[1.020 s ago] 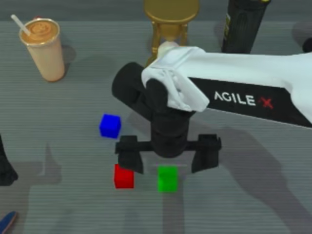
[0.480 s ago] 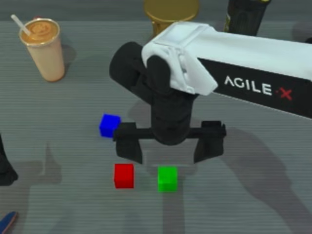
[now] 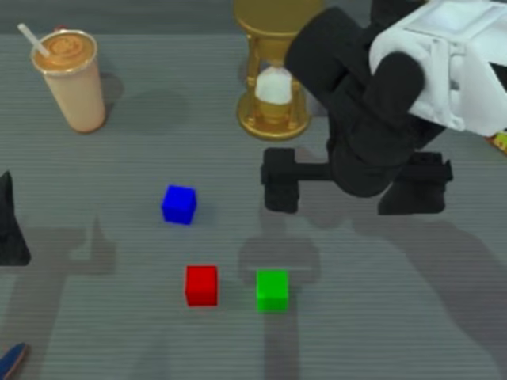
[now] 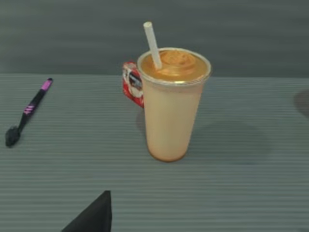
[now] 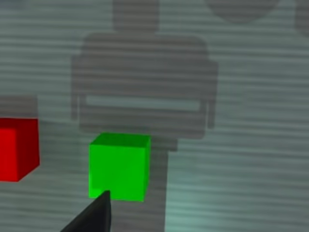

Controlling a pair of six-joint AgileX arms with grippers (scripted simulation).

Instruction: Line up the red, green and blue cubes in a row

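Note:
The red cube [image 3: 201,285] and the green cube [image 3: 272,290] sit side by side near the table's front, a small gap between them. Apart from them, the blue cube [image 3: 179,204] lies farther back and to the left. My right gripper [image 3: 348,198] hangs open and empty above the table, behind and to the right of the green cube. In the right wrist view the green cube [image 5: 118,166] is just beyond one dark fingertip [image 5: 94,215], with the red cube [image 5: 17,147] beside it. At the table's left edge my left gripper [image 3: 12,229] holds nothing.
A milkshake cup with a straw [image 3: 71,79] stands at the back left and a gold hourglass [image 3: 275,75] at the back middle. The left wrist view shows the cup [image 4: 171,106], a red packet [image 4: 131,87] behind it and a black-and-pink brush [image 4: 26,113].
My right gripper has risen and drawn back to the right, away from the green cube, staying open. The hourglass is now uncovered. The left gripper has shifted slightly. The cubes have not moved.

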